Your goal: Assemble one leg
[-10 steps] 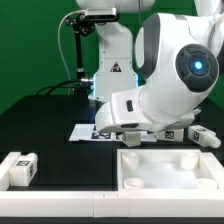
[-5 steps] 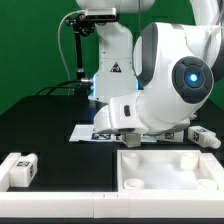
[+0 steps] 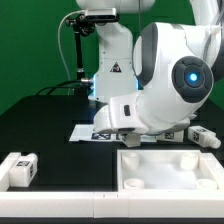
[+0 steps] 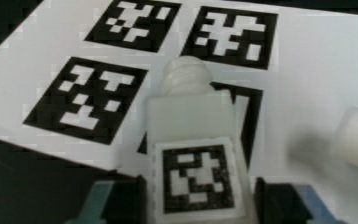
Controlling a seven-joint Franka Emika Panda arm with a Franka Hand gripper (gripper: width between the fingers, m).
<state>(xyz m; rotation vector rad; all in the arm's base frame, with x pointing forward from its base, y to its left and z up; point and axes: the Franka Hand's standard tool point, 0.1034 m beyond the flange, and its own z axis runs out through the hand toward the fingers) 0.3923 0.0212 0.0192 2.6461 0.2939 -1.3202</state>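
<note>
In the wrist view a white leg (image 4: 194, 150) with a black-and-white tag on its upper face lies on the marker board (image 4: 51, 60). Its narrower end points away from the hand. My gripper (image 4: 197, 197) straddles the leg's near end. One dark pad stands against each long side, and the jaws look shut on the leg. In the exterior view the arm's bulky wrist (image 3: 165, 85) hides most of the gripper, but this leg shows just beneath the hand. A second leg (image 3: 21, 168) lies at the front on the exterior view's left. A third leg (image 3: 205, 137) lies at that view's right.
A large white square tray-like panel (image 3: 170, 168) lies at the front right of the exterior view. The marker board (image 3: 84, 132) lies under the arm. A blurred white object (image 4: 345, 145) sits beside the held leg. The robot base (image 3: 108, 60) stands behind.
Between one second and half a second ago the arm's wrist shifted a little toward the exterior view's left. Since then the gripper closed on the leg.
</note>
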